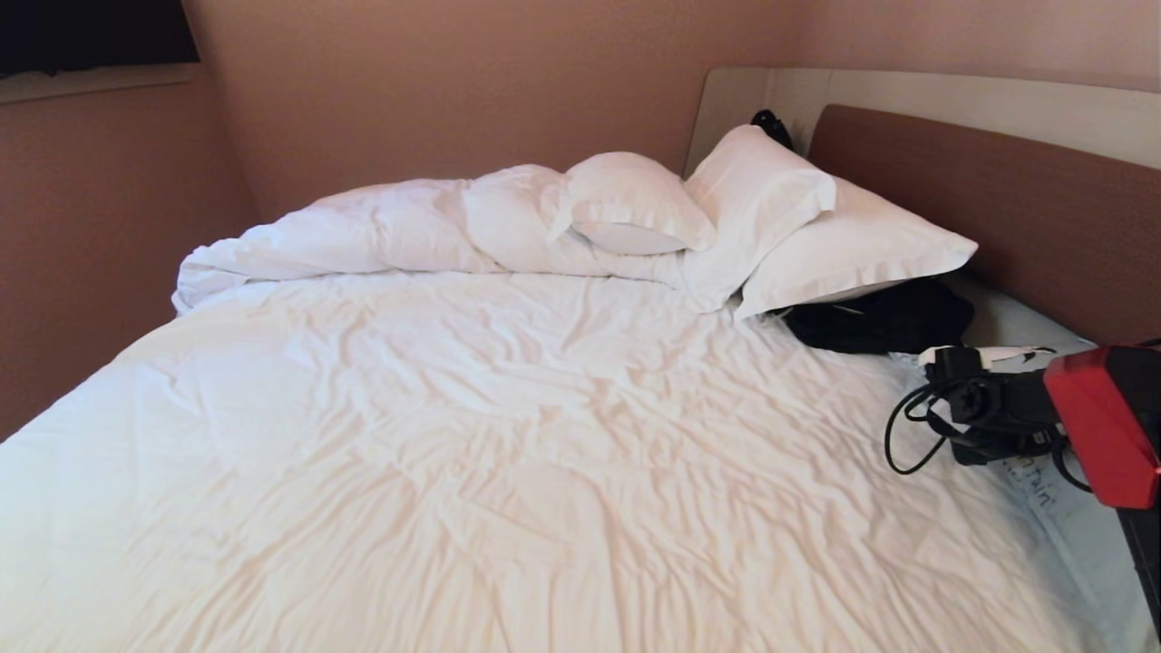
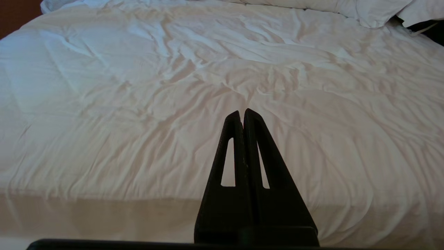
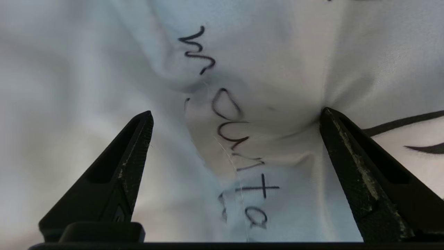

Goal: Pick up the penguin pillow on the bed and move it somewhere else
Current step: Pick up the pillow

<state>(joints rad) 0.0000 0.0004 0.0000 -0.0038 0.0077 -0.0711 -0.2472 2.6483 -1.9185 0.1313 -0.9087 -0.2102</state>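
At 4 o'clock on bed (image 1: 453,435), right gripper (image 3: 236,114) spread over penguin pillow (image 3: 263,69); best pressing deeper before pinching a fold.

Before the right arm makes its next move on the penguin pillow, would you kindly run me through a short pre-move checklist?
1. Right gripper open: ok, fingers spread wide.
2. Penguin pillow between the fingers: ok, the script-printed fabric fills the gap.
3. Contact: ok, one fingertip dents the fabric; nothing is clamped.
4. Pillow's place on the bed: ok, at the bed's right edge under the right arm, near the black clothing bundle.
5. Left gripper clear: ok, shut, above bare sheet.
6. Whole pillow outline: cannot tell, the arm hides most of it.
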